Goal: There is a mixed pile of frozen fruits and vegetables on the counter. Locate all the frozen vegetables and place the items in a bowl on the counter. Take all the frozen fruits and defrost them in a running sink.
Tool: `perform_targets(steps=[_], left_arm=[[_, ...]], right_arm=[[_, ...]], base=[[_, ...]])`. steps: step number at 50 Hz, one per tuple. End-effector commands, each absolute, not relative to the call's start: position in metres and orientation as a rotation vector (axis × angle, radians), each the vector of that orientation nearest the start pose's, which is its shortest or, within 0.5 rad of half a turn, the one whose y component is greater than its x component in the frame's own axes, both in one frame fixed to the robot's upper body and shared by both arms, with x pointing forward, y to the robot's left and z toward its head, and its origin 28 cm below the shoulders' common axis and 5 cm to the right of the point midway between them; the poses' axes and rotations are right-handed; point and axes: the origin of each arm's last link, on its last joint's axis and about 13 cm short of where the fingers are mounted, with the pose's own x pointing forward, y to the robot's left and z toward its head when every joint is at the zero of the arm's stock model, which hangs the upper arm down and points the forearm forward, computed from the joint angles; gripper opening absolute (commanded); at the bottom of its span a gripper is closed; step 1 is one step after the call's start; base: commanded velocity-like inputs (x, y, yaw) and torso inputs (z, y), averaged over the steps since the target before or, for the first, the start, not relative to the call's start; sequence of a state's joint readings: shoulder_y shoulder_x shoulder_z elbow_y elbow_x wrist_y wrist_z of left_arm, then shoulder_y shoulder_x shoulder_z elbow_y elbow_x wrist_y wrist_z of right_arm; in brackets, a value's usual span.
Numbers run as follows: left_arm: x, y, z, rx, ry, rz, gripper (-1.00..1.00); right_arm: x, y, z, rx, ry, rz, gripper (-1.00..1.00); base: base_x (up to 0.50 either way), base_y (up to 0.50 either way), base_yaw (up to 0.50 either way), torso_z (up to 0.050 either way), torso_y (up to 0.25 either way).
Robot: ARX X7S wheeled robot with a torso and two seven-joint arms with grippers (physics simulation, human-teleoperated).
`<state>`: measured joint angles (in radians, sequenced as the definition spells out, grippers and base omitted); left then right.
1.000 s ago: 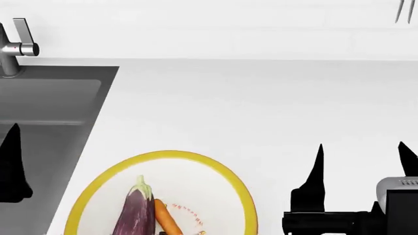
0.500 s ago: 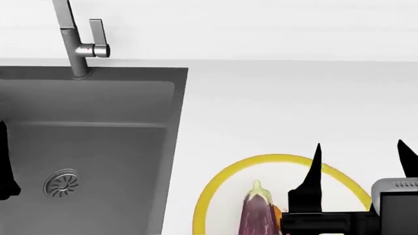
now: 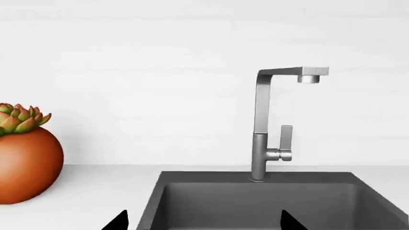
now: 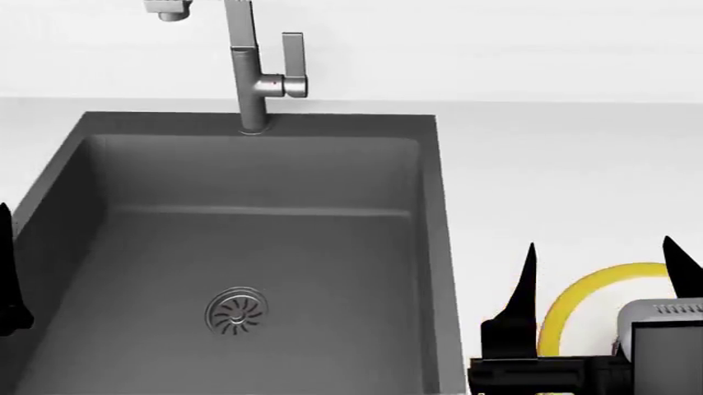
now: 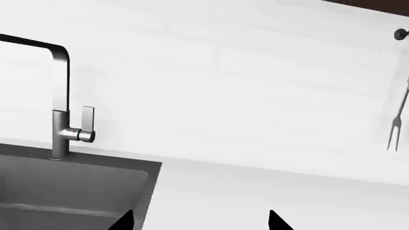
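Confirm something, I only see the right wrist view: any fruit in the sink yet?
Observer: No; in the head view the visible floor of the sink shows only its drain.
Operator: Water running?
Observer: The left wrist view shows the spout with no stream below it.
Operator: What's right of the sink?
Observer: The bowl, its yellow rim on the counter, partly behind the open right gripper.

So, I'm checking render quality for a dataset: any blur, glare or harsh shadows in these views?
Head view: sharp, evenly lit, with soft shading inside the sink and no glare. Left wrist view: crisp, with a mild sheen on the faucet. Right wrist view: the white wall is bright and low in contrast; the hanging fork stays sharp.
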<state>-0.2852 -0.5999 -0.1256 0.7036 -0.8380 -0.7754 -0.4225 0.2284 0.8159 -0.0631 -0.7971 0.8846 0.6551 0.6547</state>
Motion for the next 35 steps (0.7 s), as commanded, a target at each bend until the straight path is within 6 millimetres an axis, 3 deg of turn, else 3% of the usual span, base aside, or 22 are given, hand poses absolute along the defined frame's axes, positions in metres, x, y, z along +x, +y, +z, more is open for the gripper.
perform_targets(steps=[1, 35], left_arm=[[0.2087, 0.2738, 0.191, 0.005, -0.132, 0.006, 1.0], [0.2058, 0.2726, 0.1905, 0.008, -0.131, -0.012, 1.0]], right_arm=[[0.1876, -0.157, 0.1874, -0.156, -0.122, -0.042, 1.0], [0.1891, -0.1564, 0.1852, -0.13, -0.115, -0.028, 1.0]], base=[[0.0, 0.5, 0.0, 0.0, 0.0], [-0.01, 0.44, 0.0, 0.0, 0.0]])
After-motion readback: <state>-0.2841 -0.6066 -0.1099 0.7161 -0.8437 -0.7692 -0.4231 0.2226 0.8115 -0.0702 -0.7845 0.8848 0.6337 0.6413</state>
